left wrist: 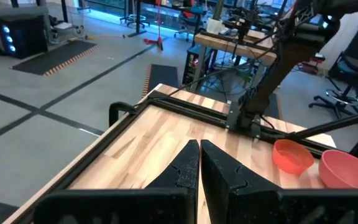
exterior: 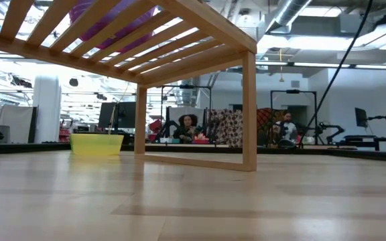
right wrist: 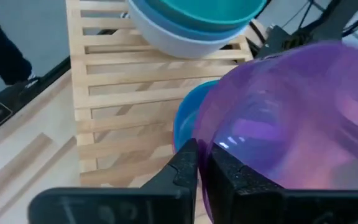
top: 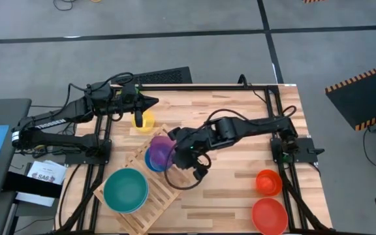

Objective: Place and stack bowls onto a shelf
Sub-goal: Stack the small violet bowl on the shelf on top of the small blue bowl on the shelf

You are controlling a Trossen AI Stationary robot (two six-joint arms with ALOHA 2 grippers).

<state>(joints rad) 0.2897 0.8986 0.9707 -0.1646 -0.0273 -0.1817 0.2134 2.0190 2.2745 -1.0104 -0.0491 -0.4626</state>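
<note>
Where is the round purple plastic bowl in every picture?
High view: the purple bowl is mid-table, over the wooden slat shelf.
Low view: its underside shows through the slats, upper left.
Left wrist view: not in it.
Right wrist view: it fills the right side.
Shared landmark: the slat shelf.

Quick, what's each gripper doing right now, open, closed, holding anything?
Left gripper: shut, empty, hovering near the small yellow plastic bowl.
Right gripper: shut on the rim of the purple translucent plastic bowl, over the pale wooden slatted shelf.
</note>
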